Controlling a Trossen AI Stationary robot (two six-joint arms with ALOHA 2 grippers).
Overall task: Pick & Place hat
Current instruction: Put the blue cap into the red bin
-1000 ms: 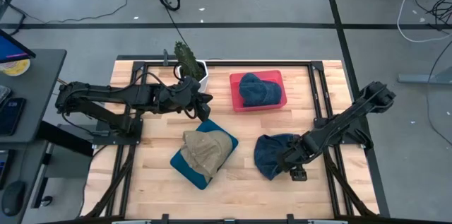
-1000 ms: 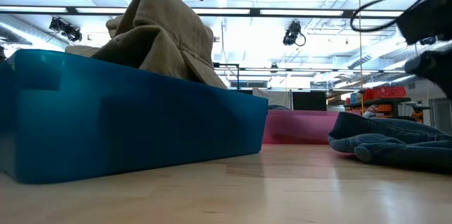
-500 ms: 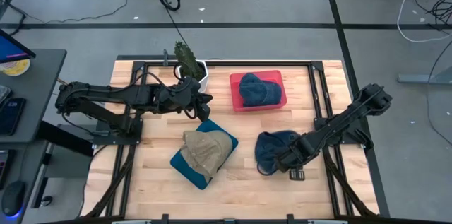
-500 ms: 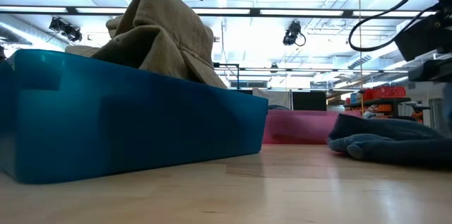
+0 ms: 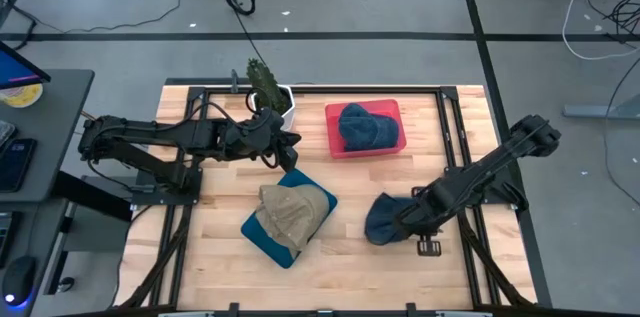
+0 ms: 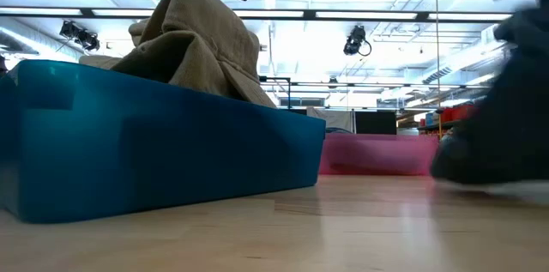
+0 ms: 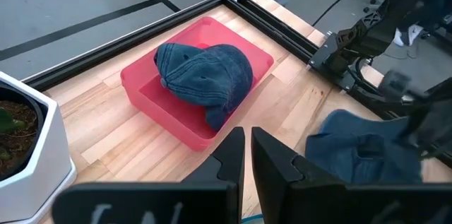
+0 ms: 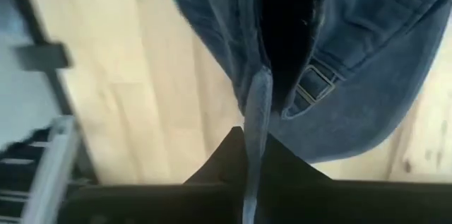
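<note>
denim cap (image 5: 392, 219): right of worktop's centre, a little toward the front, soft, light, floppy; best held by brim or strap edge | right tool (image 5: 418, 219): pinching cap's fabric edge | left tool (image 7: 247, 155): pressed together, near worktop's rear-left, by blue bin (image 5: 262, 233).

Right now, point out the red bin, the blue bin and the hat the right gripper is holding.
red bin (image 5: 332, 143), high view, on its bare left floor beside the hat inside.
blue bin (image 5: 262, 233), high view, on its exposed lower-left corner.
blue denim hat (image 5: 386, 221), high view, on the bunched crown left of the right gripper (image 5: 418, 212).
</note>
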